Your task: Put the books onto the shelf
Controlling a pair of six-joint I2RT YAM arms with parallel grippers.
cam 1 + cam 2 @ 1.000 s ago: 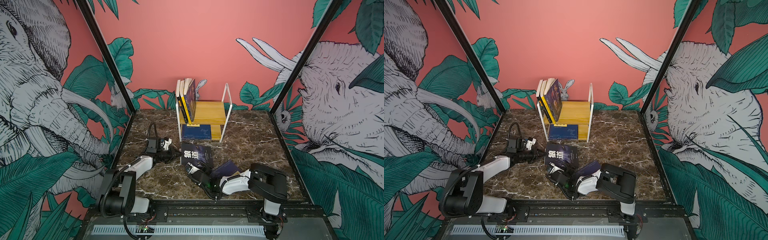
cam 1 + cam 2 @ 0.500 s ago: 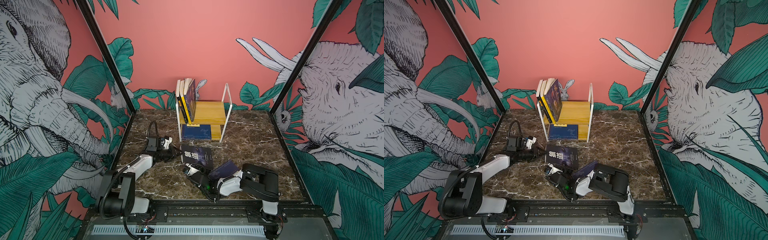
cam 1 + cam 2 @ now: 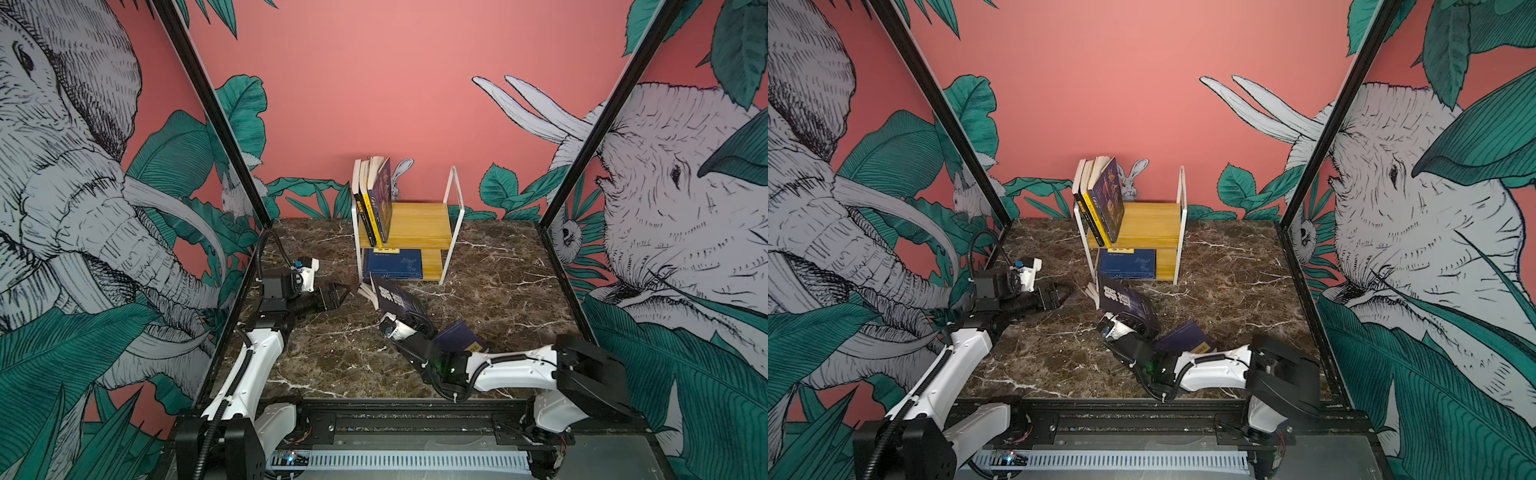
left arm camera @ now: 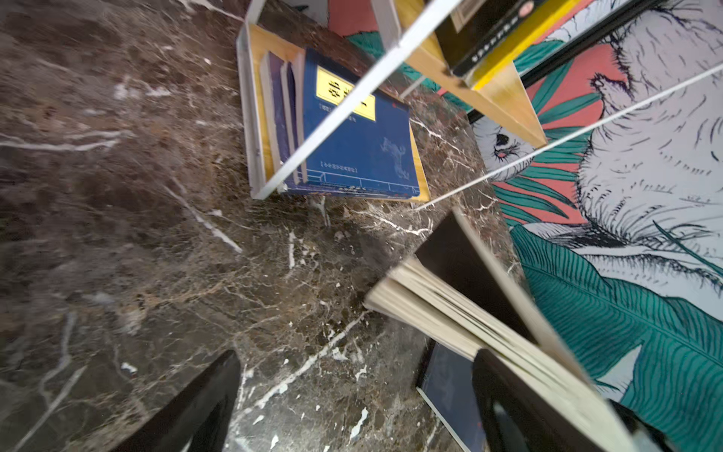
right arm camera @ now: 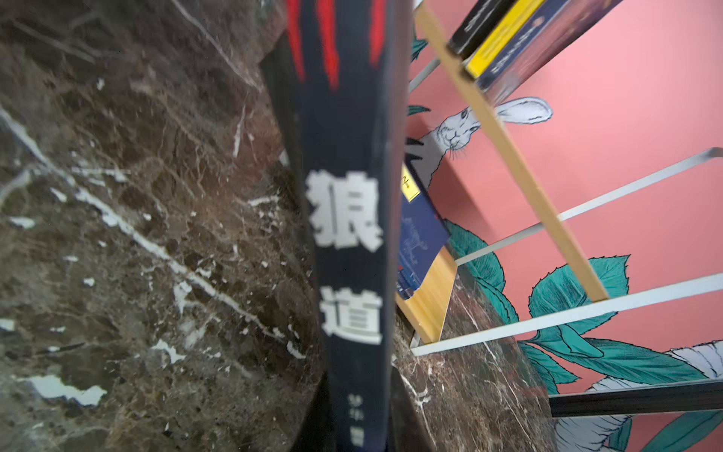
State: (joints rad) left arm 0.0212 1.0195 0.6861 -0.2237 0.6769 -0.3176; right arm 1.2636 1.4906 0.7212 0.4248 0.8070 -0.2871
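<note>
Standing by the rig, I see the right gripper (image 3: 409, 318) clamped tight on the near end of the black book (image 3: 392, 299) with white characters. It holds the book tilted, far end raised above the marble table (image 3: 498, 291), just in front of the shelf (image 3: 419, 226). The left gripper (image 3: 343, 296) hangs empty, jaws spread wide, just beside that book's page edge. A navy book (image 3: 457, 338) lies on the table under the right arm. Three books (image 3: 374, 199) lean at the left end of the upper board, and a navy stack (image 3: 392, 266) lies flat on the lower one.
</note>
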